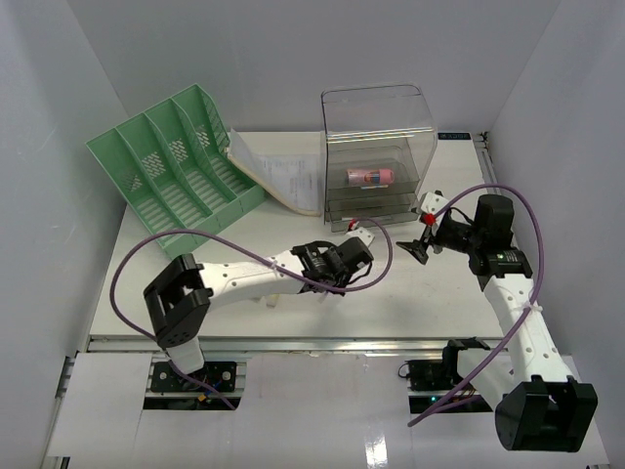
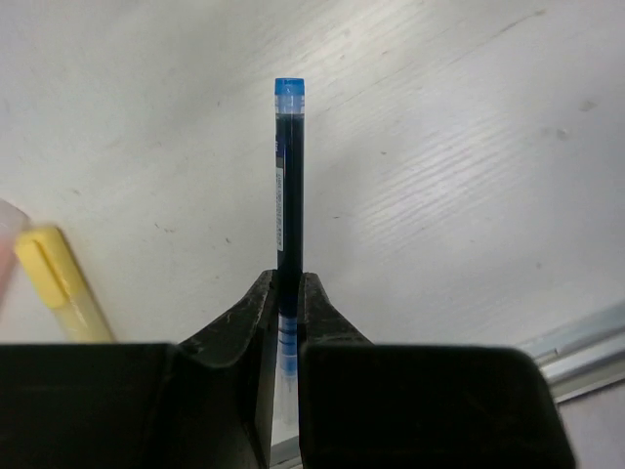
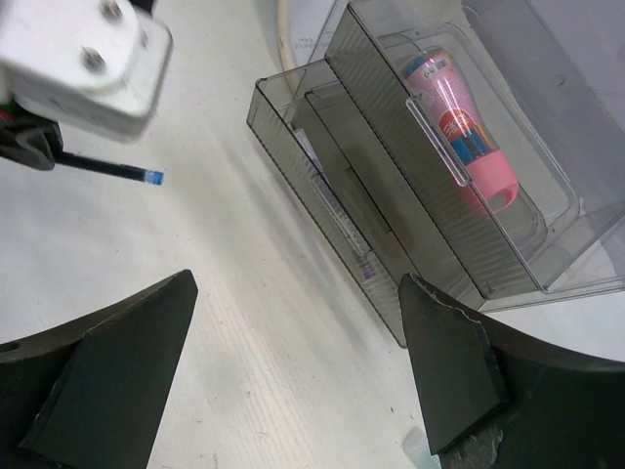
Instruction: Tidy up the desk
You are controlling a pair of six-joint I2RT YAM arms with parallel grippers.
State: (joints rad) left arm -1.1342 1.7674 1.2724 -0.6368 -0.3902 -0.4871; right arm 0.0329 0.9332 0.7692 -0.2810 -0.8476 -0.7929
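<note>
Left wrist view: one dark pen [image 2: 289,176], blue-capped, clenched at its tail by the left jaws. It is held over mid-worktop [image 1: 410,308], which lies beneath both arms. Also listed:
- the right jaws, spread and empty
- a clear drawer unit [image 1: 379,147] at 1 o'clock, holding a pink tube [image 3: 459,137]

Handling advice: align the pen lengthwise with the open lower tray, lower it well in, then release.

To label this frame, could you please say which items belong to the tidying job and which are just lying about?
In hand: white desk; dark pen with blue end in left gripper; clear plastic drawer organiser.
Lying about: yellow pen; green plastic file rack; white papers.
</note>
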